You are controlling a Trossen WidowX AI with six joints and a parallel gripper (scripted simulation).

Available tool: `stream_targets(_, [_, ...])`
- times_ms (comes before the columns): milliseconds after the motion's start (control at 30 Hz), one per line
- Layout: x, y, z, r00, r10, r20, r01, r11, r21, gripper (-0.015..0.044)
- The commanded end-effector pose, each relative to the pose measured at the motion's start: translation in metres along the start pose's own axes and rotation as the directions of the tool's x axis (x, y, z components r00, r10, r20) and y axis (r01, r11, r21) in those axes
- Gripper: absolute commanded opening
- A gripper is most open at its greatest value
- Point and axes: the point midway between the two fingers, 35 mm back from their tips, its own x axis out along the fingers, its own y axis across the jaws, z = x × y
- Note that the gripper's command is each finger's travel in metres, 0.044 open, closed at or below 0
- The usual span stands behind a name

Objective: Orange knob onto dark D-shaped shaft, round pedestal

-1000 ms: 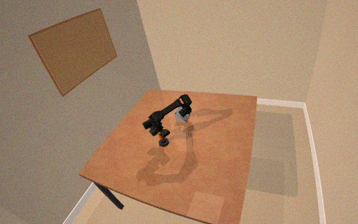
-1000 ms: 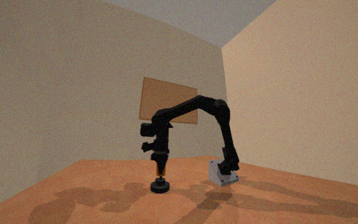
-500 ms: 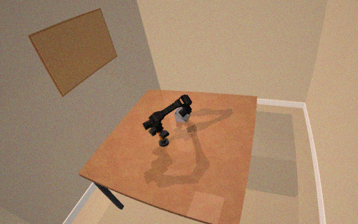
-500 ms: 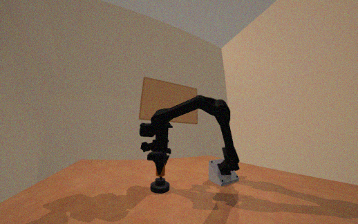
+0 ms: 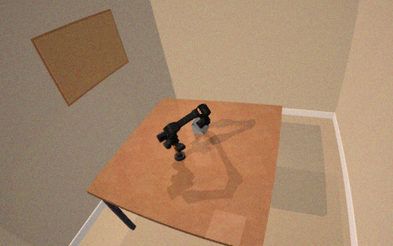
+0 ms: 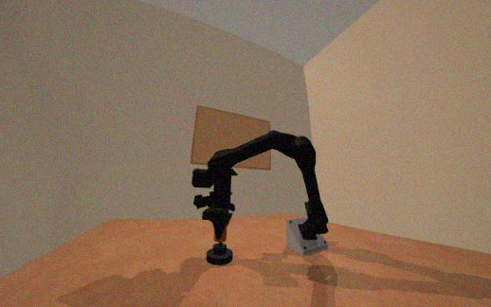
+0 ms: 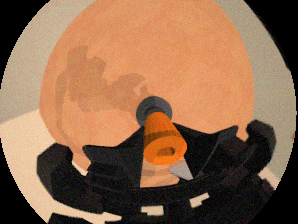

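The orange knob (image 5: 177, 150) (image 6: 224, 235) (image 7: 164, 131) is held upright in my gripper (image 6: 219, 231) (image 7: 158, 126), which is shut on it. The round dark pedestal (image 5: 180, 156) (image 6: 219, 258) (image 7: 141, 114) stands on the table directly below the knob. In the exterior view a short piece of the dark shaft (image 6: 220, 243) shows between the knob's lower end and the pedestal's raised middle, so the knob is not down on the pedestal. Whether the shaft's tip is inside the hole cannot be told. The flat sides of hole and shaft are hidden.
The arm's grey base block (image 5: 199, 127) (image 6: 297, 239) stands on the wooden table (image 5: 137, 167) (image 6: 115, 246), behind the pedestal in the top view and right of it in the exterior view. A brown board (image 5: 82, 57) (image 6: 233, 133) hangs on the wall. The arm's shadows fall across the table.
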Motion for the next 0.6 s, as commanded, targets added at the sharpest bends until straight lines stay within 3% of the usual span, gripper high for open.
stream_targets(0, [-0.0001, -0.0016, -0.0007, 1.0, -0.003, 0.001, 0.003, 1.0, 0.001, 0.0])
stream_targets(233, [-0.0046, -0.0001, -0.0014, 1.0, -0.003, 0.001, 0.003, 1.0, 0.01, 0.0])
stream_targets(433, [-0.006, 0.0014, -0.0005, 1.0, -0.003, 0.001, 0.003, 0.98, 0.199, 0.0])
stream_targets(567, [-0.0053, 0.0026, 0.0012, 1.0, -0.003, 0.001, 0.003, 0.978, 0.209, 0.0])
